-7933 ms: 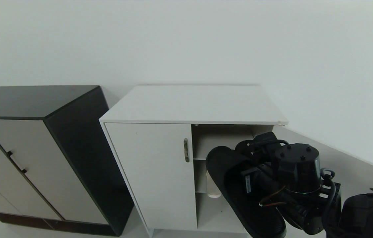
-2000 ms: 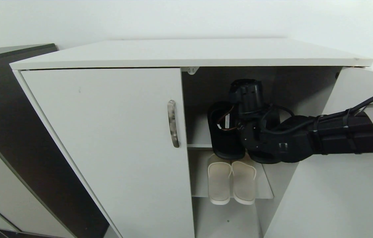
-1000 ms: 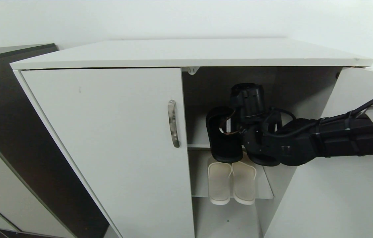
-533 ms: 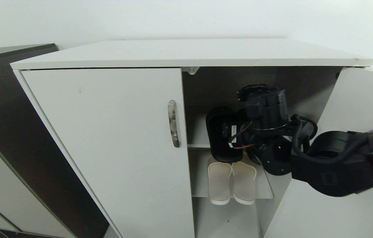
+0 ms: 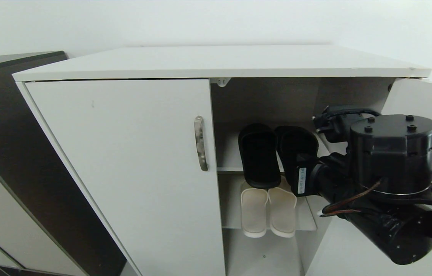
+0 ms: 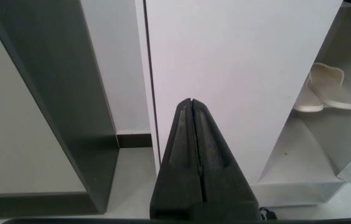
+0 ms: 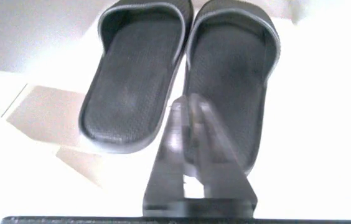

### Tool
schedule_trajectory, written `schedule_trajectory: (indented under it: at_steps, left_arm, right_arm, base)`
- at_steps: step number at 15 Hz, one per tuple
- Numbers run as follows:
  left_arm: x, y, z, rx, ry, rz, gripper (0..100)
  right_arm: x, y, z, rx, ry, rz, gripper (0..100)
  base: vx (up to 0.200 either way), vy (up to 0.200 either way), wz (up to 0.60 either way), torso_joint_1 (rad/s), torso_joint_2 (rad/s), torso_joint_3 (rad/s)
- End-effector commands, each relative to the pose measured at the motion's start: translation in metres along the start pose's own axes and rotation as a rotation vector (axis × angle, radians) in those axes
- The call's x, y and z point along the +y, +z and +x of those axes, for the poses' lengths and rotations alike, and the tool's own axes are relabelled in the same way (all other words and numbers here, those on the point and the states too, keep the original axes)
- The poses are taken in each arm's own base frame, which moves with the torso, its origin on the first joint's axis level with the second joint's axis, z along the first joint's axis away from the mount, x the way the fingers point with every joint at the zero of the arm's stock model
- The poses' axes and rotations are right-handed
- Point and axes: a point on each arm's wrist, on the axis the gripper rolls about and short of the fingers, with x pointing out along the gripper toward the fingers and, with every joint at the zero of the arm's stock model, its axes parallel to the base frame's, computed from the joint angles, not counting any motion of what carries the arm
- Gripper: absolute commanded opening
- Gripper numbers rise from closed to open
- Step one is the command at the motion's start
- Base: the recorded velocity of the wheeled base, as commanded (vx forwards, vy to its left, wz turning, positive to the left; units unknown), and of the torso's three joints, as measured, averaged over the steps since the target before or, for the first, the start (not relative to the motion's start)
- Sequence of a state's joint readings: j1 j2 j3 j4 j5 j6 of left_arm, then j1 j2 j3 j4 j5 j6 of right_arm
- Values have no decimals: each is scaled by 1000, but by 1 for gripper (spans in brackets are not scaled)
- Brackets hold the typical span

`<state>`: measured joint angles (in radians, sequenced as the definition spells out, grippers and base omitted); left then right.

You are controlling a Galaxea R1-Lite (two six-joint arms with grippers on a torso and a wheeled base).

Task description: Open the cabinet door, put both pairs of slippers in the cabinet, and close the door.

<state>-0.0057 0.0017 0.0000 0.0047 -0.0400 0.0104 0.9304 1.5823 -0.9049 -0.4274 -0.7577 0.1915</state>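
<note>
while the black slippers lie side by side on the upper shelf, lengthwise front to back, toes inward, my right claw sits pinched empty by their heels.

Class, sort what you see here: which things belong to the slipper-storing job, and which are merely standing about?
Part of the job:
white cabinet
open right door
black slippers, on the upper shelf
cream slippers, on the shelf below
right gripper

Just standing about:
dark cabinet, on the white one's left
closed left door
</note>
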Motion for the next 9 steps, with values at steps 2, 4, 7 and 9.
schedule_trajectory:
  at_steps: [2, 4, 7, 9]
  left_arm:
    - [0, 0, 0, 0, 0, -1, 0]
    - [0, 0, 0, 0, 0, -1, 0]
    - [0, 0, 0, 0, 0, -1, 0]
    - [0, 0, 0, 0, 0, -3, 0]
  right_arm:
    - [-4, 2, -6, -7, 8, 7, 0]
    - [-2, -2, -4, 2, 5, -1, 0]
    - [-2, -5, -3, 10, 3, -9, 0]
    - [-2, -6, -3, 13, 1, -12, 0]
  base:
    - [0, 0, 0, 0, 0, 0]
    - [0, 0, 0, 0, 0, 0]
    - [-67, 0, 0, 1, 1, 2]
    - [-200, 0, 0, 10, 2, 5]
